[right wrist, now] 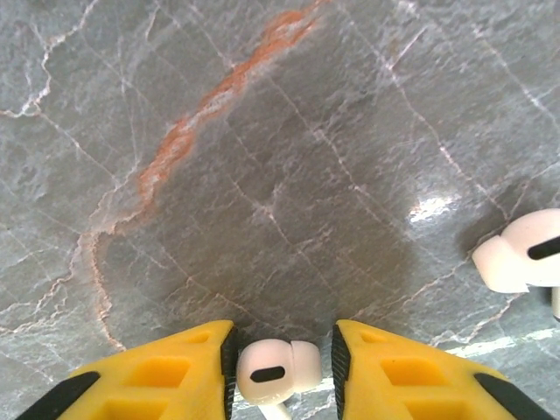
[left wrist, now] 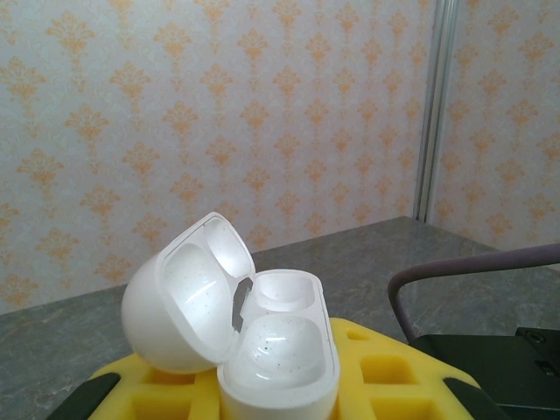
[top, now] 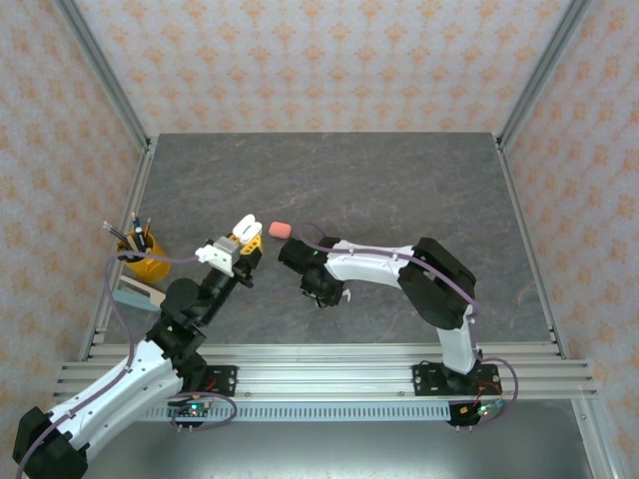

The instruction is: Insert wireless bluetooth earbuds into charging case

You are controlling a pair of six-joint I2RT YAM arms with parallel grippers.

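Observation:
My left gripper [top: 243, 239] is shut on a white charging case [left wrist: 278, 354], which it holds up above the table with its lid [left wrist: 179, 302] swung open to the left. Both hollows of the case are empty. My right gripper [right wrist: 282, 372] points straight down at the table, its yellow fingers [right wrist: 157, 378] standing either side of a white earbud [right wrist: 271, 367] that lies there. The left pad touches the earbud and a narrow gap shows at the right pad. A second white earbud [right wrist: 525, 261] lies to the right. In the top view the right gripper [top: 321, 292] is low over the table's middle.
A small pink case [top: 281, 230] lies just beyond the left gripper. A yellow cup of pens [top: 143, 259] and a pale block [top: 138, 293] stand at the left edge. The right arm's black link [left wrist: 494, 359] and cable [left wrist: 455, 267] are close to the held case.

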